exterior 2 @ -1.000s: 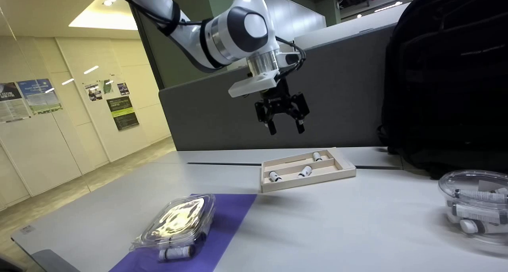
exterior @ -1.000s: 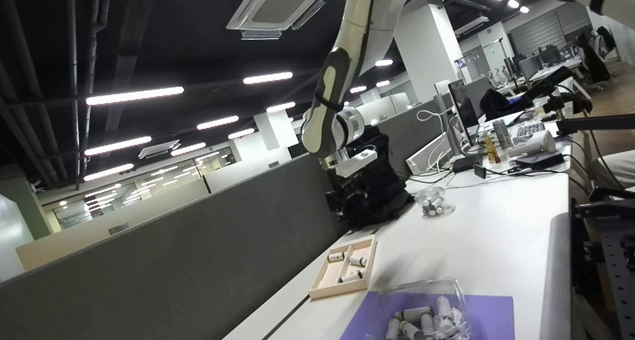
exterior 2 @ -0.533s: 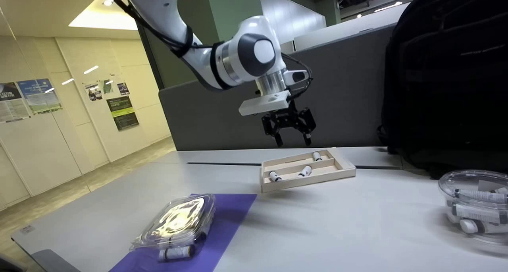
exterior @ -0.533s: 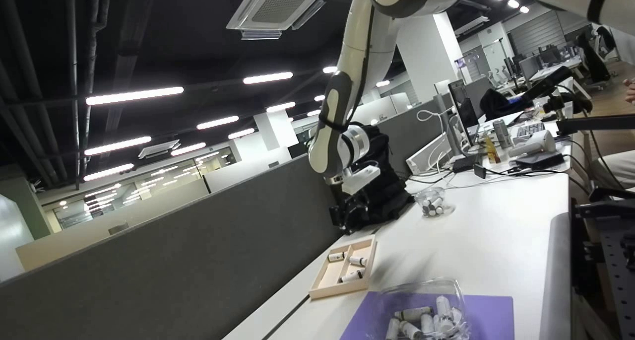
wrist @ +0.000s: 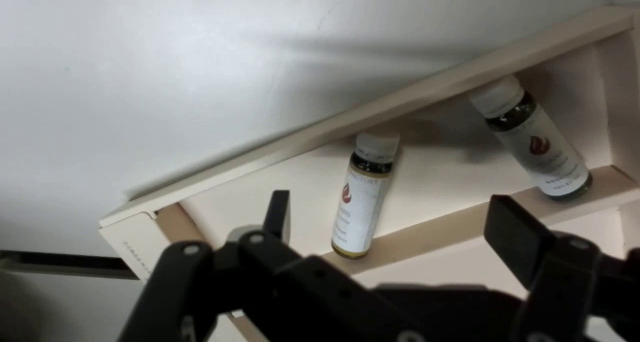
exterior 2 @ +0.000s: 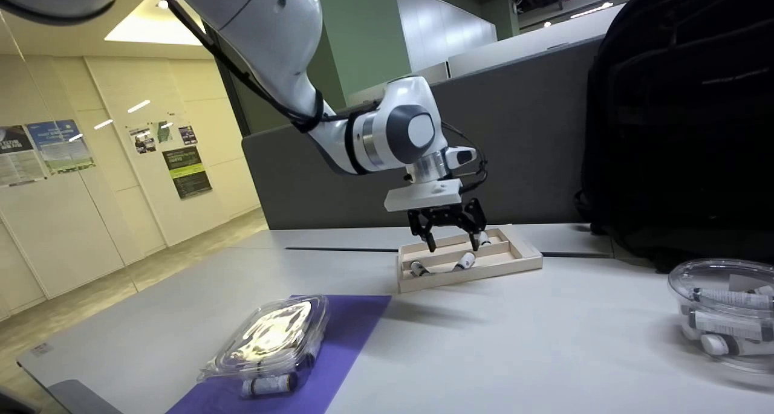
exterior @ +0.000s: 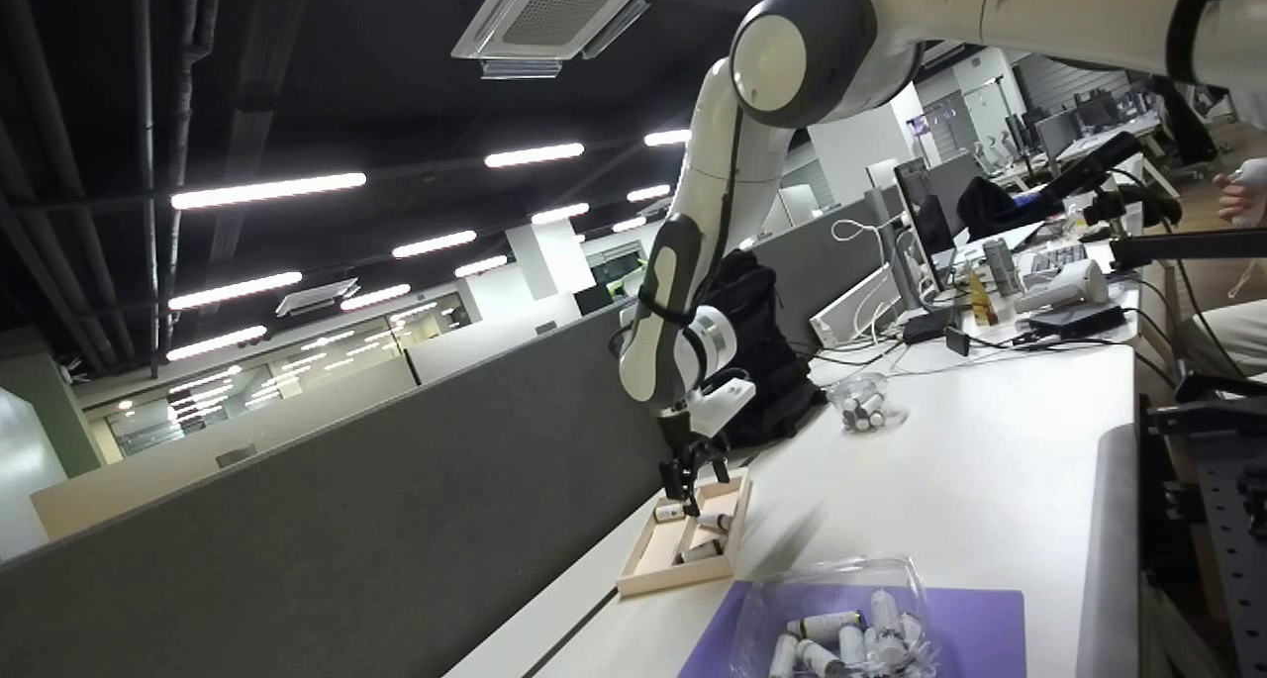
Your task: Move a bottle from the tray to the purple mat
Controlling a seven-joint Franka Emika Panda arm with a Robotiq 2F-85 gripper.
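Observation:
The light wood tray (exterior: 653, 561) (exterior 2: 478, 277) (wrist: 280, 151) lies on the table with three small white-labelled bottles lying in it. Two are in one compartment: a bottle (wrist: 362, 202) (exterior 2: 465, 261) and a second bottle (wrist: 540, 142) (exterior 2: 418, 269) near one end. A third bottle (exterior 2: 484, 238) lies in the rear compartment. My gripper (exterior 2: 453, 246) (exterior: 707, 492) (wrist: 387, 204) is open and empty, low over the tray. In the wrist view the first bottle appears between the fingers, nearer the left one. The purple mat (exterior: 980, 629) (exterior 2: 363, 317) lies beside the tray.
A clear plastic container (exterior 2: 272, 335) (exterior: 827, 569) with several bottles stands on the mat. A round clear container (exterior 2: 725, 317) (exterior: 859, 401) with bottles stands farther along the table. A black backpack (exterior 2: 677, 130) and a grey partition (exterior 2: 520, 136) stand behind the tray.
My gripper has come down from well above the tray to just over it, moving slightly right in an exterior view. It stays open. The bottles, tray and mat have not moved.

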